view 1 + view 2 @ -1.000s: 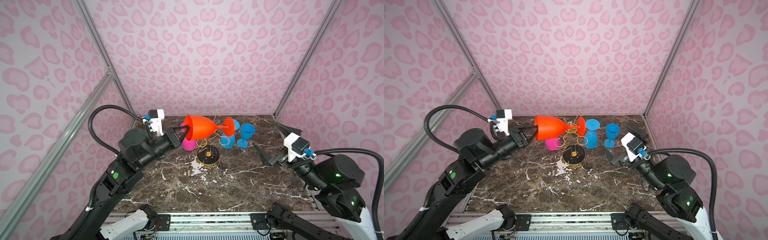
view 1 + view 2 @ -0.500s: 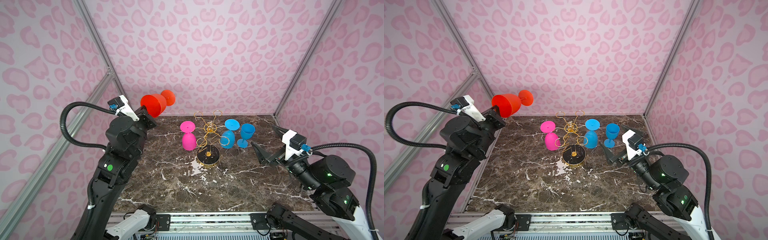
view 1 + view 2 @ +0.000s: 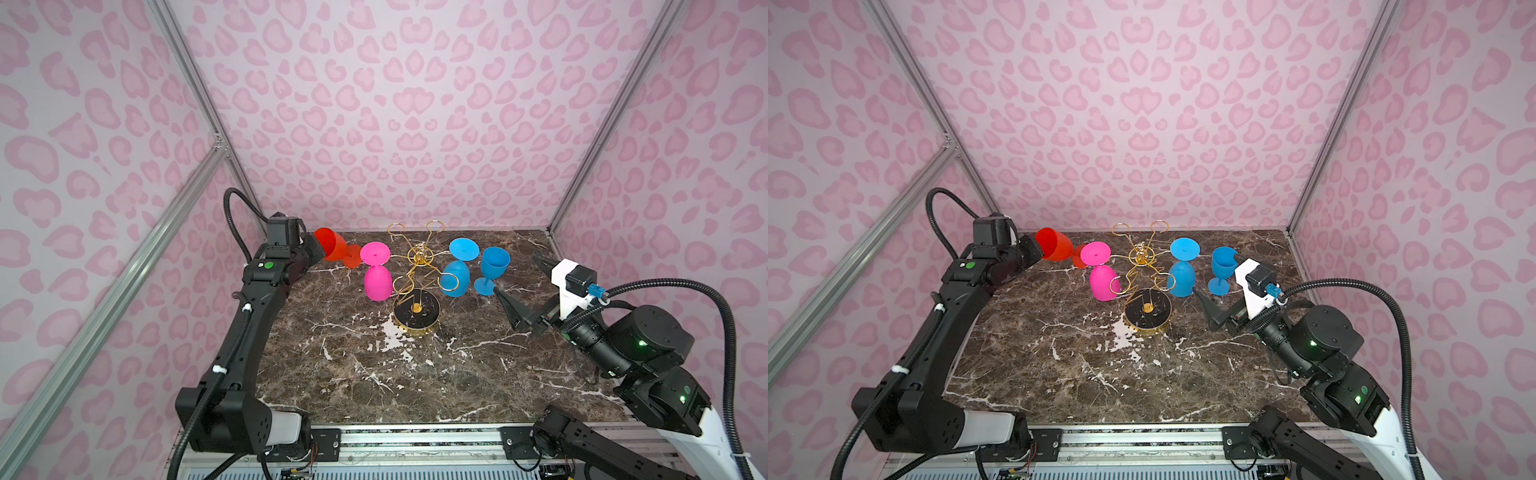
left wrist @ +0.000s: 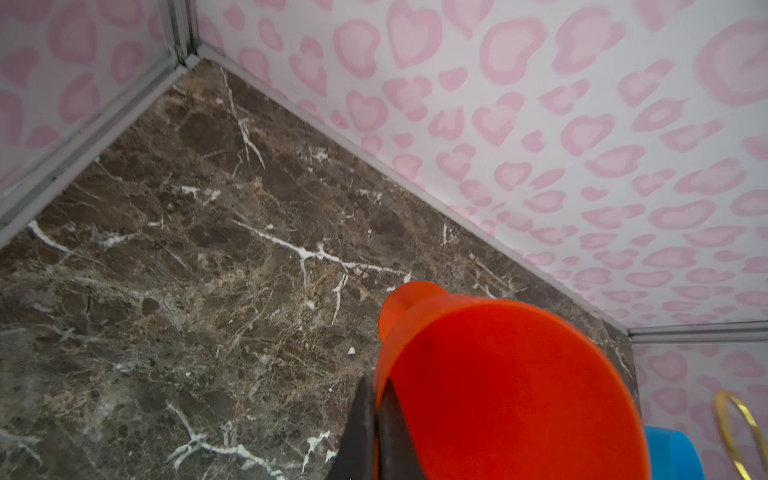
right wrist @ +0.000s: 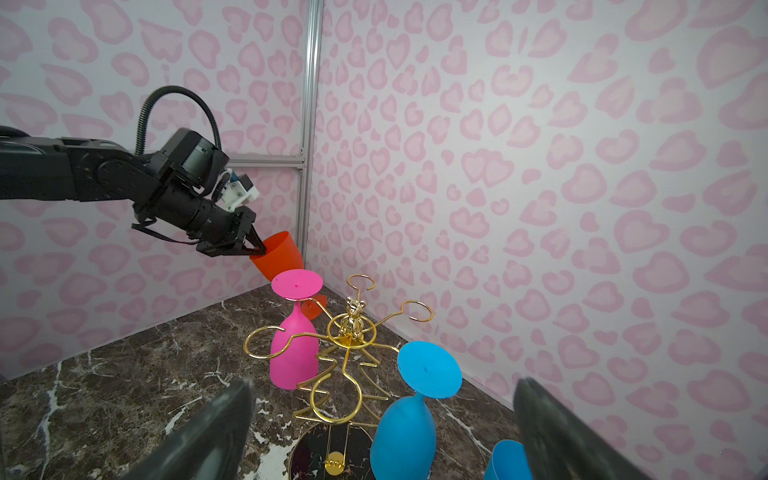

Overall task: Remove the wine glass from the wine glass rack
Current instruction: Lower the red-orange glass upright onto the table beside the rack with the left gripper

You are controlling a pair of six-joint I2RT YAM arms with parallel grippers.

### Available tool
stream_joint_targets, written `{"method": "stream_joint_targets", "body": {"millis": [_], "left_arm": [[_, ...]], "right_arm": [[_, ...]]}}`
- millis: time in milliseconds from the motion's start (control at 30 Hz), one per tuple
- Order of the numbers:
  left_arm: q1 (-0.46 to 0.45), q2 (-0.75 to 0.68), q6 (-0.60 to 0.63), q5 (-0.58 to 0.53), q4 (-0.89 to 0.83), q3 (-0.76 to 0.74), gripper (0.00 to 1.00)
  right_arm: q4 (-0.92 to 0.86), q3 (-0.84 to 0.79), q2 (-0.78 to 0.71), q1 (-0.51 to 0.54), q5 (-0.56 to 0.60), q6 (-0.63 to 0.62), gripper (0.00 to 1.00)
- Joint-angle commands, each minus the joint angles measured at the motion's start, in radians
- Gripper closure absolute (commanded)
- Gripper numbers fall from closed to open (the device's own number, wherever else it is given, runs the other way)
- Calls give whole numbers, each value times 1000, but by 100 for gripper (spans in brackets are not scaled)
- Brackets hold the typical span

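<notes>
My left gripper (image 3: pixel 314 250) is shut on the rim of a red wine glass (image 3: pixel 331 246), one finger inside the bowl and one outside (image 4: pixel 362 419). The glass (image 4: pixel 498 374) hangs tilted over the table's back-left corner, its foot (image 3: pixel 352 256) low near the marble. It is off the wine glass rack (image 3: pixel 419 255), a gold wire stand on a round black base (image 3: pixel 1148 309). My right gripper (image 3: pixel 514 272) stands open at the right, empty, facing the rack (image 5: pixel 353 320).
A pink glass (image 3: pixel 377 282) and a blue glass (image 3: pixel 456 278) hang upside down on the rack. Another blue glass (image 3: pixel 494 262) stands upright on the marble close to my right fingers. The back wall and corner post lie right behind the red glass (image 5: pixel 278 255).
The left arm pulled the red glass off the rack, lifted it up and left, then lowered it into the back-left corner. The right gripper shifted only slightly.
</notes>
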Motion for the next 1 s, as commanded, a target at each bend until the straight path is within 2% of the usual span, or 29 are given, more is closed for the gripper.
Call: {"method": "stream_joint_targets", "body": {"millis": [0,167,300,600,733,967], "left_arm": [[-2,76,37,87,-61,38,97],[-31,212,113,71,-170,141,97],[-84,285,173,-54,-238,205,97],[-185,431,264,-210,-349,369,97],[-207,472,285,-236,-383,424,97],[-222,503,298,-273,-393,426,97]], "right_arm": [[1,-9,-6,0,18,14,0],[-15,-3,-6,0,16,6,0],[-28,2,-11,-1,35,-5,0],[-55,10,-25,0,50,-12,0],[-60,4,-39,0,64,-7,0],[-63,3,-50,0,70,-2,0]]}}
